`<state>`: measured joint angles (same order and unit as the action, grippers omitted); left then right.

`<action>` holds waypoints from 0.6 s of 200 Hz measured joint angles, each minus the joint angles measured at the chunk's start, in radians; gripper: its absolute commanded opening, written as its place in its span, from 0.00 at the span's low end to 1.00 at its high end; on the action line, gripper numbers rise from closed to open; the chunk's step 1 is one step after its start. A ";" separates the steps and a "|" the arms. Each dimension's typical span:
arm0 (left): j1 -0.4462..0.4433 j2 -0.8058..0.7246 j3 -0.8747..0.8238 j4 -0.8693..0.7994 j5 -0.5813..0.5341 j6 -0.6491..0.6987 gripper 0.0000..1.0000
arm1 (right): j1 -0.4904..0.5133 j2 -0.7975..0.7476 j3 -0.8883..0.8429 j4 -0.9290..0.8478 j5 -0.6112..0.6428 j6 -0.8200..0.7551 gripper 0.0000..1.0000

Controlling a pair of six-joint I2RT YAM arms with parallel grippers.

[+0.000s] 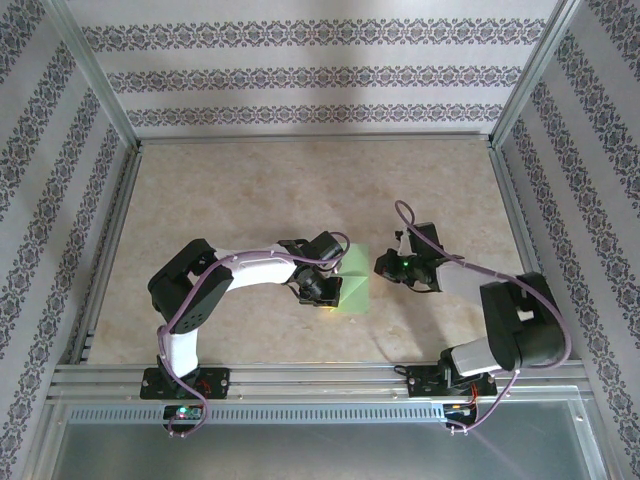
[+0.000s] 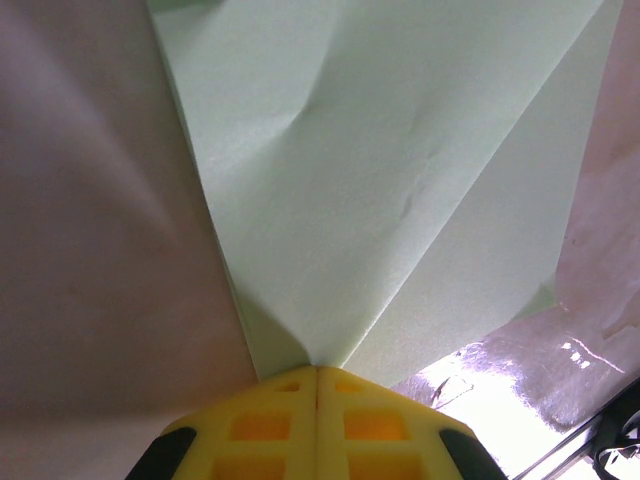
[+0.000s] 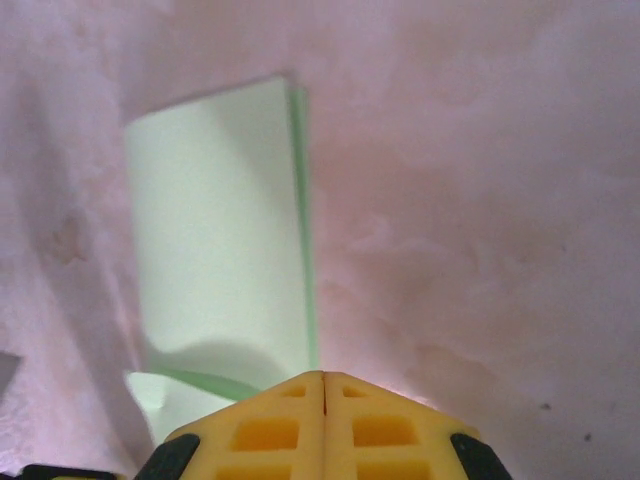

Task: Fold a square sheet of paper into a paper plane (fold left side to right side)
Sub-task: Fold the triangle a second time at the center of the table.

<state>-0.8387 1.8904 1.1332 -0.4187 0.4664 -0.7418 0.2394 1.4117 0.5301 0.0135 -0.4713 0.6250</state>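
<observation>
Though faintly creased, smooth pale-green paper (image 2: 380,170) at yellow left tool (image 2: 317,370).

Figure: robot test cell in a laboratory. My left arm base (image 1: 185,383) and right arm base (image 1: 450,380) are bolted to an aluminium rail (image 1: 320,378) at the near edge of the marbled beige worktop (image 1: 250,190). Patterned wallpaper panels (image 1: 320,70) on aluminium posts (image 1: 95,75) enclose its other three sides.
</observation>
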 measured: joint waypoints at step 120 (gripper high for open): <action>0.000 0.000 0.000 0.000 0.000 0.000 0.00 | 0.235 0.049 -0.022 0.113 -0.042 0.164 0.00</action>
<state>-0.8387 1.8904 1.1328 -0.4187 0.4664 -0.7422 0.4740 1.4605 0.5079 0.1261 -0.5137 0.7887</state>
